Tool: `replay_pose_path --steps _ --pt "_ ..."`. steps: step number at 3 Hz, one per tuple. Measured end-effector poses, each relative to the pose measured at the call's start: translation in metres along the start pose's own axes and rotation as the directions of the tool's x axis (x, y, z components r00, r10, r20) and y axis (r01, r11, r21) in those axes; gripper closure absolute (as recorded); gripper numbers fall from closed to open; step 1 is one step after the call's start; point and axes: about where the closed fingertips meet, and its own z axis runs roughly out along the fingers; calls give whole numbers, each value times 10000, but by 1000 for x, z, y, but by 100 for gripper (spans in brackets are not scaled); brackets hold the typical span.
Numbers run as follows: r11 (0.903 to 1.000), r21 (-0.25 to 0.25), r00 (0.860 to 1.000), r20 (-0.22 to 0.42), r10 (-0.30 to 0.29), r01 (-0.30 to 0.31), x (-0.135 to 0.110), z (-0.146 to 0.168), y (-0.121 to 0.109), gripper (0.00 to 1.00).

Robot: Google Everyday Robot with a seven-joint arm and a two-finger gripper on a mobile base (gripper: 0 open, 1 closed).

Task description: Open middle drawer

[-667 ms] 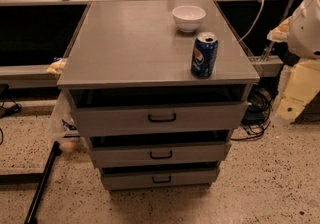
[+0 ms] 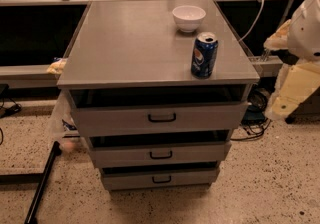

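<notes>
Although a moment separates this view from the one before, nothing listed here has moved: grey three-drawer cabinet (image 2: 130, 48), Pepsi can (image 2: 204, 55) upright near the top's front right corner, and white bowl (image 2: 189, 18) behind it, all in the same places. Item of concern: middle drawer (image 2: 160, 149), second in the stack between upper drawer (image 2: 115, 118) and lowest drawer (image 2: 130, 180); its front appears shut and its black bar handle (image 2: 161, 155) is untouched. Judgement: the task is not yet begun. Arm: stationed at the right edge, beside the cabinet and clear of it. The cream-coloured gripper (image 2: 291, 94) hangs downward at a height above the cabinet top, well apart from the handle. Its fingers are apart.
</notes>
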Motion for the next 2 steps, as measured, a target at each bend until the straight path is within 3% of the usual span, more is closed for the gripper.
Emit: replay_pose_path --steps 1,2 --pt "9996 -76 9985 483 -270 274 1 28 16 42" --pt "9988 -340 9939 1054 -310 348 8 101 30 66"
